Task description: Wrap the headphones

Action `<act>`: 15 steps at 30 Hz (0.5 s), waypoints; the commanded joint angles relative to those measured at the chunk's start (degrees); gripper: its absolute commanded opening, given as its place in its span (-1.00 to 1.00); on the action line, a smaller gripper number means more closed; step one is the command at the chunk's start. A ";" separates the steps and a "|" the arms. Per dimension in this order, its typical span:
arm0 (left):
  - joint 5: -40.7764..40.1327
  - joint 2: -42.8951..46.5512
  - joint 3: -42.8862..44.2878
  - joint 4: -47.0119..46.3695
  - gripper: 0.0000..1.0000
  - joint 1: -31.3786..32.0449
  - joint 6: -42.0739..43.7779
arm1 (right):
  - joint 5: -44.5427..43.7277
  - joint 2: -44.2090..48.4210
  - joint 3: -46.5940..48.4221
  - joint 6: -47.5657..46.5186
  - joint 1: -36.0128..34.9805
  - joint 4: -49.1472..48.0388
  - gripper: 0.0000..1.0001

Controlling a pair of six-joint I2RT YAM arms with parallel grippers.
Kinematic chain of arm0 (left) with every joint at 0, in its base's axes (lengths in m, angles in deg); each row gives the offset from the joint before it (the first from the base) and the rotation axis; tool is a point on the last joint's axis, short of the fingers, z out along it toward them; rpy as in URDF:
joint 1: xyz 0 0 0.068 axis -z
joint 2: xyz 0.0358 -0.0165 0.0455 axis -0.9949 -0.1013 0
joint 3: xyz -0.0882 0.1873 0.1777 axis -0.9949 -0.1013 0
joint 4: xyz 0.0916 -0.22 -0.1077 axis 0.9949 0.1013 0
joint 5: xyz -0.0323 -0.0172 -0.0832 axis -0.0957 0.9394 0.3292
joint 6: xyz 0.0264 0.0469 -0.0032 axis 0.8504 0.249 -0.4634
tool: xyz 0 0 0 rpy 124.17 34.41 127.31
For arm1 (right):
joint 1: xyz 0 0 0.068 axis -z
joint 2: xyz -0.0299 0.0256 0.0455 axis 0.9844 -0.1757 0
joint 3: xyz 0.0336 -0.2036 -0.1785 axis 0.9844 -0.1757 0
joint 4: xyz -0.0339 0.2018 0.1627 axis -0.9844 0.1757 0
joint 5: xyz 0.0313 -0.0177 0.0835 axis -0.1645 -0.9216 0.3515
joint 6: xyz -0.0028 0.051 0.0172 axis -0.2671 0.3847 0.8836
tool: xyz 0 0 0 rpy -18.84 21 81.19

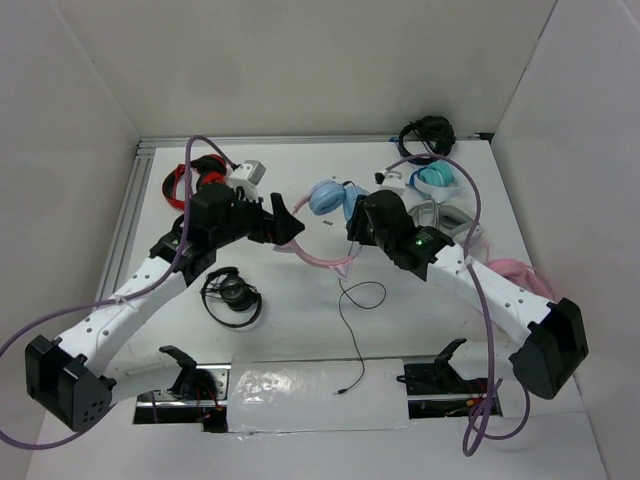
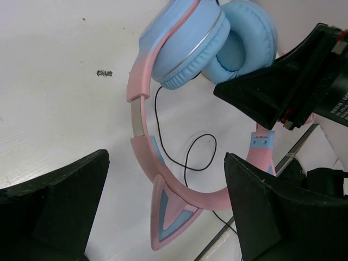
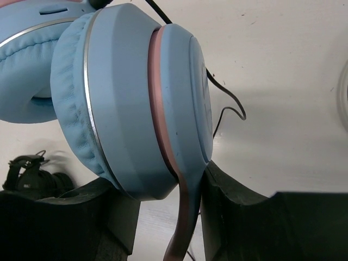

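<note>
The headphones [image 1: 330, 198] are held up above the table's middle, light blue ear cups together at the back, the pink headband [image 1: 318, 260] with cat ears looping toward me. The thin black cable [image 1: 352, 340] trails to the front edge. My right gripper [image 1: 356, 226] is shut on the stem under one ear cup [image 3: 130, 103]; the stem presses against its right finger [image 3: 239, 217]. My left gripper [image 1: 291, 223] is open, its fingers astride the headband and a cat ear [image 2: 168, 212] without touching. In the left wrist view the cable [image 2: 187, 157] loops inside the headband, and the right gripper's finger [image 2: 272, 81] is beside the cups.
Red-and-black headphones [image 1: 190, 180] sit back left, small black headphones [image 1: 232, 296] near the left arm, also in the right wrist view [image 3: 32, 174]. Black [image 1: 425, 132] and teal [image 1: 437, 180] headphones are back right, pink ones [image 1: 515, 272] at right. A clear plastic sheet [image 1: 315, 398] covers the front edge.
</note>
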 commanded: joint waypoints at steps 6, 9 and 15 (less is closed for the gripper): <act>2.42 0.80 0.15 0.48 0.99 -0.10 6.59 | 5.24 6.88 -2.73 -7.88 0.49 -8.29 -1.00; 4.71 -1.58 1.04 1.20 0.99 -0.10 7.30 | 6.04 7.06 -2.74 -8.25 0.57 -8.48 -1.00; 4.10 -6.85 2.71 1.99 0.91 0.08 7.30 | 7.62 8.55 -3.79 -9.65 0.31 -10.41 -1.00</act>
